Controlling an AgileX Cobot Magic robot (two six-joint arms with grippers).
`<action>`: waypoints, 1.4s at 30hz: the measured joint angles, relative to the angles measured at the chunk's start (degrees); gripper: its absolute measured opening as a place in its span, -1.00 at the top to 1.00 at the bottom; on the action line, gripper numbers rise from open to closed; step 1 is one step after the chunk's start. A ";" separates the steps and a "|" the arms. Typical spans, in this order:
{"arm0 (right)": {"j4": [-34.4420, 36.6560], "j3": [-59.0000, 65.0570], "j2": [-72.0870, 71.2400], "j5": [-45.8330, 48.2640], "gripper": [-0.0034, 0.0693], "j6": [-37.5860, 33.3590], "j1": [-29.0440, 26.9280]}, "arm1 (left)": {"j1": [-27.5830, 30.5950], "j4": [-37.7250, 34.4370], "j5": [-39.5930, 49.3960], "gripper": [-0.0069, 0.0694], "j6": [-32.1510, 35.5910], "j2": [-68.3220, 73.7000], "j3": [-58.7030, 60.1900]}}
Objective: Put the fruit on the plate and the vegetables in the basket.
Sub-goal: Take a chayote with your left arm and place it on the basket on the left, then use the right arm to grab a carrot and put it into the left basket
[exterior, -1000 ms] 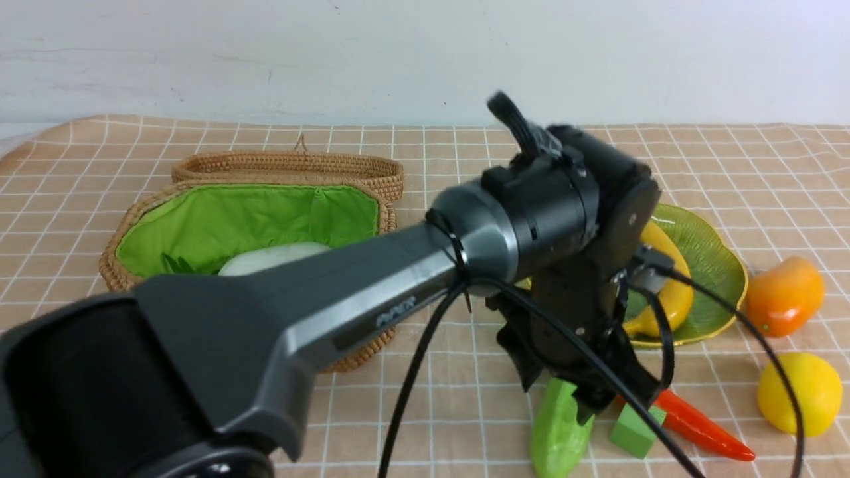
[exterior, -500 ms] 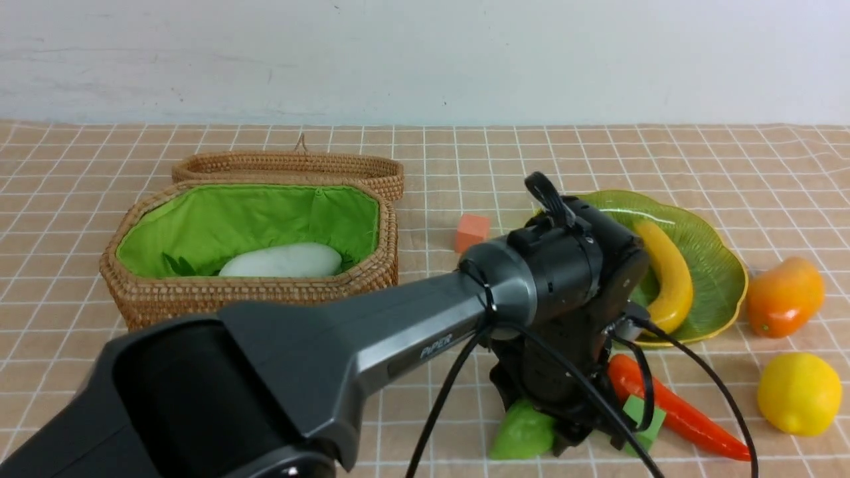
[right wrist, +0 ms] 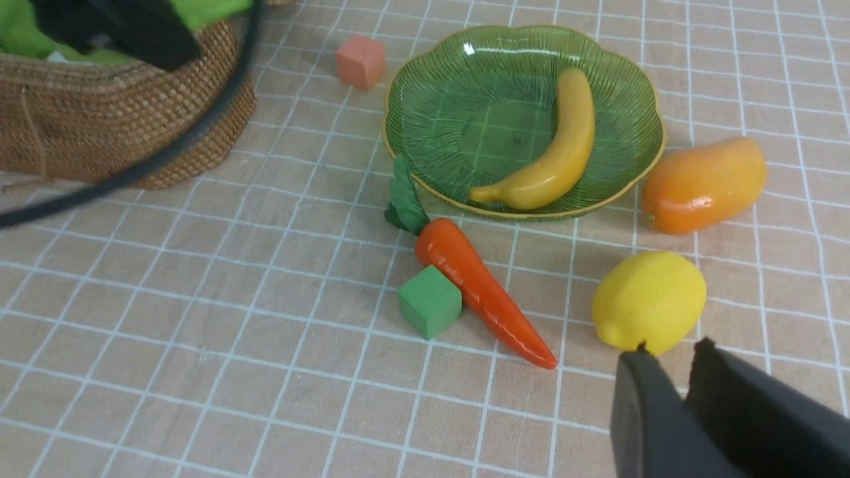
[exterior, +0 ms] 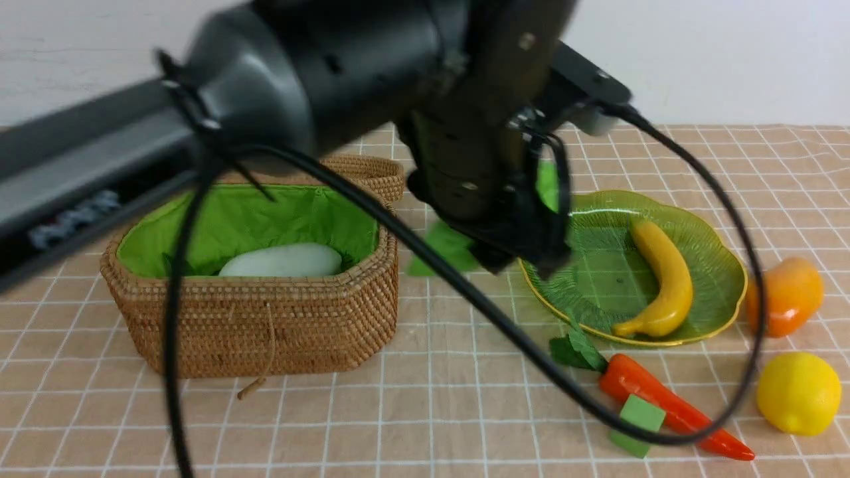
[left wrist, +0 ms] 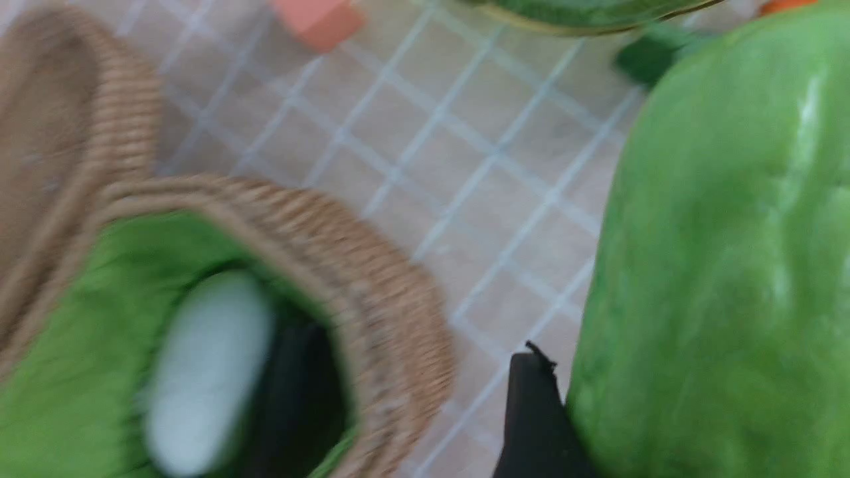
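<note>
left gripper (exterior: 521, 255): clamped on gourd (left wrist: 717, 265) | gourd: up in the air, just right of basket (exterior: 265, 318) | feel: likely light, hard, slippery, so hold its middle | right gripper (right wrist: 672, 358): slightly open, empty

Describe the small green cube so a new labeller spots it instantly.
Start at the green glass plate holding the banana; a carrot lies on the cloth just off its rim, leaves toward the plate. The green cube sits against the carrot's middle, on the side away from the lemon. It is the only green block with flat faces; the other cube is orange.
</note>
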 joint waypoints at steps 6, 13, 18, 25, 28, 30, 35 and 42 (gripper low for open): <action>1.28 0.00 0.00 -0.46 0.58 -0.99 0.00 | 16.39 0.38 -0.98 -0.28 16.26 -4.46 7.93; 5.24 0.00 0.00 -0.58 0.58 -3.55 0.00 | 27.24 -2.14 -6.40 -0.38 21.70 1.44 9.79; 7.15 0.00 2.69 -1.71 0.57 -4.55 0.00 | 27.49 -4.79 -6.00 -0.90 18.84 0.09 10.03; 8.85 0.00 15.06 -2.56 0.57 -7.93 0.00 | 23.87 -10.85 -2.66 -0.49 4.16 -9.96 10.03; 8.85 0.00 20.08 -3.13 0.57 -8.81 0.00 | 21.23 -11.84 -2.07 -0.09 -1.36 -15.24 10.84; 8.85 0.00 27.50 -3.53 0.56 -10.20 0.00 | 16.40 -13.89 -1.87 0.65 -3.55 -23.84 15.83; 8.85 0.00 37.58 -4.41 0.56 -13.94 0.00 | 10.76 -15.98 -3.44 0.85 -3.55 -33.75 28.00; 4.95 0.00 54.65 -10.59 0.33 -22.37 0.00 | 6.23 -18.31 -14.28 0.85 -3.55 -53.88 51.63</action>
